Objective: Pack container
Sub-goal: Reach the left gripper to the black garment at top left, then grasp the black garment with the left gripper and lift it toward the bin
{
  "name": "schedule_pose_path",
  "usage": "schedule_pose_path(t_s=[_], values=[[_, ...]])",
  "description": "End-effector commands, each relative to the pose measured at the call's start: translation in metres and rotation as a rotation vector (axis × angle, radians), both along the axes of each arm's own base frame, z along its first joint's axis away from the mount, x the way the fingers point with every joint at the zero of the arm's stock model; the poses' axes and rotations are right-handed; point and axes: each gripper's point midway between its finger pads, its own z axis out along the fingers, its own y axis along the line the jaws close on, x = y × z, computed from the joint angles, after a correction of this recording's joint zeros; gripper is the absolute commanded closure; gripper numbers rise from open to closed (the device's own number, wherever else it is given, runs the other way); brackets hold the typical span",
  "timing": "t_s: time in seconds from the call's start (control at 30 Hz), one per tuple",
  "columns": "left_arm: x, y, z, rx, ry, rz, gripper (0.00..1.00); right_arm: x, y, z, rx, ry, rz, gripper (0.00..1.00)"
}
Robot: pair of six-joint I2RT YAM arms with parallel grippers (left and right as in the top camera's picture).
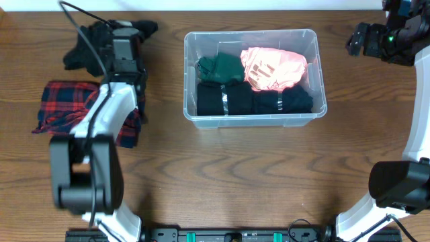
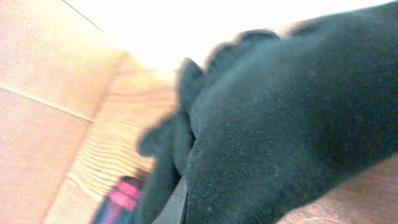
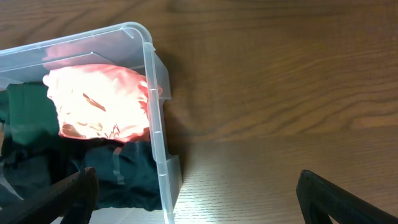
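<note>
grip comes first here. the left claw (image 1: pixel 111 32) sits at the far left of the table (image 1: pixel 235 175), closed down tight on the loose black cloth (image 1: pixel 77 55), which fills about half of the left wrist view. we judge the step in hand to be lifting this piece and carrying it to the container (image 1: pixel 320 67), which stands in the middle of the table's far half, well apart from that claw. to do it well, we should raise the cloth high enough that its hanging ends clear the container's left rim. a dragged end could snag the edge or shove the light bin along the wood. we cannot tell how much cloth is pinched, so a slow lift that shows whether the whole piece comes up seems wise. the plaid cloth (image 1: pixel 64 107) lies near, partly under the arm, and should not be caught along with it. the right claw (image 1: pixel 355 42) hangs wide open and empty, off the container's far right corner.

the container looks well filled. a dark green piece (image 1: pixel 220 67) lies at the far left. a pink piece (image 1: pixel 272 67) lies at the far right against the wall. a row of folded black pieces (image 1: pixel 252 101) lies along the near wall. we see little bare floor, so the new piece would likely go on top.
</note>
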Motion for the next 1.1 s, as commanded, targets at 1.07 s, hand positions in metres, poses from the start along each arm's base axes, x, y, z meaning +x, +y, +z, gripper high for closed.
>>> schedule_pose_path(t_s=[1.07], values=[[-0.164,-0.09,0.269,-0.696,-0.628,0.027,0.94,0.0,-0.001,0.0,-0.012,-0.001,0.014,0.01]])
